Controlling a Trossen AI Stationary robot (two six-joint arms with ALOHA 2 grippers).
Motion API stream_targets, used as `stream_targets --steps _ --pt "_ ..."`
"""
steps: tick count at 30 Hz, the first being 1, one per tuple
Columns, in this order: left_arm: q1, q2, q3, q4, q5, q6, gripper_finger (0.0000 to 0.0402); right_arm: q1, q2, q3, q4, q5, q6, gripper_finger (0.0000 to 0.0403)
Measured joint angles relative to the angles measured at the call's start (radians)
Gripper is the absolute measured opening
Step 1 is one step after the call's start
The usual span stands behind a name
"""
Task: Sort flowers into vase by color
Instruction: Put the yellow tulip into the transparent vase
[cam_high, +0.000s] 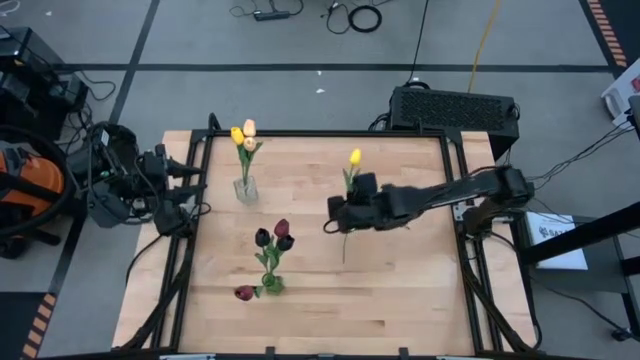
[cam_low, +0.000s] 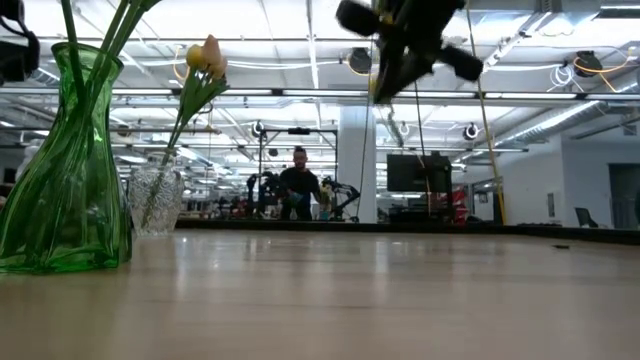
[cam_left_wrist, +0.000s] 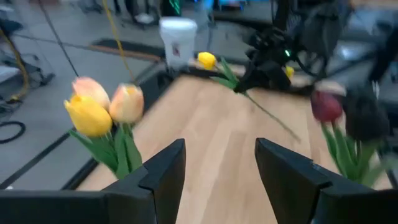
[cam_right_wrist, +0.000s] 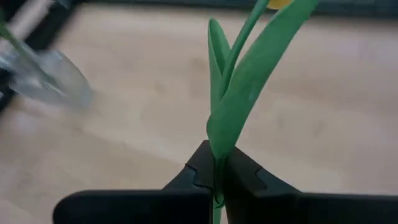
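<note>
My right gripper (cam_high: 343, 213) is over the middle of the table, shut on a yellow tulip (cam_high: 354, 158), whose leaf (cam_right_wrist: 249, 81) fills the right wrist view. My left gripper (cam_left_wrist: 220, 171) is open at the table's left edge, touching nothing. A clear vase (cam_high: 245, 188) on the far left of the table holds a yellow tulip and peach tulips (cam_left_wrist: 102, 106). A green vase (cam_high: 272, 284) near the front holds dark red tulips (cam_high: 275, 236). One maroon head (cam_high: 244, 293) hangs low beside it. In the low view the right gripper (cam_low: 400, 45) is high above the table. My right gripper pinches the yellow tulip's stem (cam_right_wrist: 217, 163) between its two fingers, just below the leaf. It comes from the table's right, with the fingers across the stem. The tulip is lifted clear of the table. Its head points to the far edge and its stem end (cam_high: 345, 255) to the near edge.
Bare wood lies between the two vases and the right edge (cam_high: 430, 280). A black box (cam_high: 455, 108) sits beyond the far right corner. Black frame rails run along the left and right sides. A person (cam_low: 298, 185) stands far off in the room.
</note>
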Motion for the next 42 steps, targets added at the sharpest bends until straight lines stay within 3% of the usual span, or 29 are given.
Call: stream_targets --steps 6,14,22,28,32,37,42 --pt "0.0 0.003 0.0 0.099 -0.115 0.045 0.02 -0.02 -0.143 0.0 0.049 0.139 -0.25 0.0004" --pt "0.0 0.005 0.0 0.197 -0.143 0.11 0.02 -0.107 -0.258 0.0 0.198 0.137 -0.587 0.0004" --pt "0.0 0.065 0.0 0.301 -0.135 0.115 0.02 -0.228 -0.283 0.0 0.429 -0.093 -0.88 0.0004" --pt "0.004 0.142 0.0 0.462 -0.083 0.156 0.02 -0.298 -0.283 0.0 0.586 -0.258 -0.997 0.0004" --pt "0.061 0.185 0.0 0.695 0.03 0.352 0.02 -0.326 -0.283 0.001 0.643 -0.317 -1.052 0.0004" --pt "0.228 0.247 0.0 1.028 0.237 0.717 0.02 -0.354 -0.283 0.001 0.668 -0.384 -1.091 0.0004" --pt "0.485 0.282 0.0 1.079 0.371 0.797 0.02 -0.367 -0.283 0.001 0.67 -0.464 -1.114 0.0004"
